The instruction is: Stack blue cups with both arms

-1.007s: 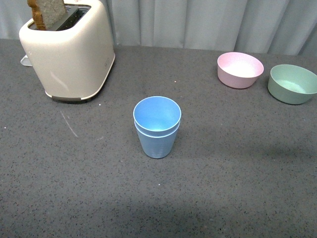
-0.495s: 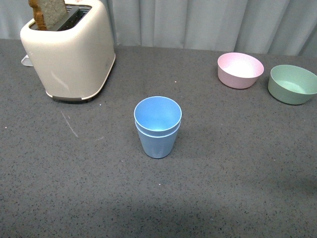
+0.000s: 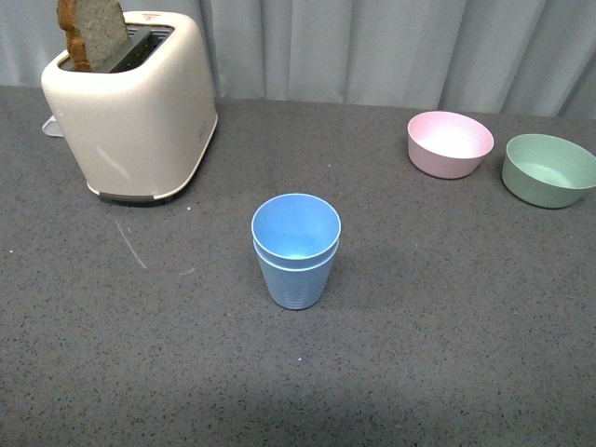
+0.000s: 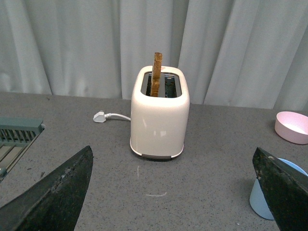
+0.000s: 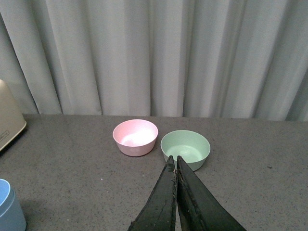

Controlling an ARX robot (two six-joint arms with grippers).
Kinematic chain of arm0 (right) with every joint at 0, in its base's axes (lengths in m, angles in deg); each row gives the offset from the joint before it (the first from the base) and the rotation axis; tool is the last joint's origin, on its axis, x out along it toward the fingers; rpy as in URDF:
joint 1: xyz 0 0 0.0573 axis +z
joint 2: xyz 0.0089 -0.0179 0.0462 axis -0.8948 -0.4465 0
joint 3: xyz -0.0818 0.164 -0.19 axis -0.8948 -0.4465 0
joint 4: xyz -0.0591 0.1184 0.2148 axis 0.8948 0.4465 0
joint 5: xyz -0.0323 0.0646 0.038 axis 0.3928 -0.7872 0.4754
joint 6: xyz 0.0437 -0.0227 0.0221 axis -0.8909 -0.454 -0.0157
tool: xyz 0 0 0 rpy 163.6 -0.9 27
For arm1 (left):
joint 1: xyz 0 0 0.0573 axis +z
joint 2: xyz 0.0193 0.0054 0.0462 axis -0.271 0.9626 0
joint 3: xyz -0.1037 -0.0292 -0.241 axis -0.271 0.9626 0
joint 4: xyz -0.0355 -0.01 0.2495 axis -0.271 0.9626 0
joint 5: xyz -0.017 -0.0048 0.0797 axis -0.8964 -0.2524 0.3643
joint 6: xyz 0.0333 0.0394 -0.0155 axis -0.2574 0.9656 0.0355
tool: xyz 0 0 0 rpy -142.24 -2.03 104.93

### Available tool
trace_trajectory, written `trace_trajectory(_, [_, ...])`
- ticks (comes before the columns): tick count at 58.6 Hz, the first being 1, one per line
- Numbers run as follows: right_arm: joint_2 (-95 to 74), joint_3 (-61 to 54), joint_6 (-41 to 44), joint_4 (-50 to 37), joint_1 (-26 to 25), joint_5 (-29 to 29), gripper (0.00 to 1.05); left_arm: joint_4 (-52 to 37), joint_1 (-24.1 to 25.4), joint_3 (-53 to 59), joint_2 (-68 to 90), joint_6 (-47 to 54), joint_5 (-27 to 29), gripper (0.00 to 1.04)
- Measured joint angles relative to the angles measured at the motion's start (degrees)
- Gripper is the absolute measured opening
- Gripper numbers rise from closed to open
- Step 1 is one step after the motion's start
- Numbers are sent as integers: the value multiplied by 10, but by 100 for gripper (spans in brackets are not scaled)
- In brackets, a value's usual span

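The two blue cups [image 3: 295, 250] stand nested one inside the other, upright, in the middle of the grey table. Neither arm shows in the front view. In the left wrist view my left gripper [image 4: 172, 150] is open and empty, its black fingers [image 4: 57, 192] spread wide above the table, with the cups [image 4: 260, 204] partly hidden behind the far finger. In the right wrist view my right gripper [image 5: 174, 158] is shut on nothing, raised over the table and pointing towards the bowls. The cups [image 5: 9, 209] show at that view's edge.
A cream toaster [image 3: 130, 102] with a slice of bread [image 3: 88, 33] stands at the back left, its plug [image 4: 99, 116] lying beside it. A pink bowl [image 3: 450, 142] and a green bowl [image 3: 549, 169] sit at the back right. A grey rack [image 4: 17, 134] is at the far left.
The whole scene sits slightly lower in the front view than before. The cups stay nested in the same spot on the table.
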Motion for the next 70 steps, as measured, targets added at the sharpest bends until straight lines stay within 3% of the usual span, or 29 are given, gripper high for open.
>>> trace_trajectory(17, [113,0,0,106,0,0,1,0,0,0,0,0,0,98])
trace_trajectory(56, [238,0,0,229,0,0,1,0,0,0,0,0,0,98])
trace_trajectory(60, [310,0,0,321,0,-2,1,0,0,0,0,0,0,98])
trace_trajectory(70, [332,0,1,328,0,-2,2,0,0,0,0,0,0,98])
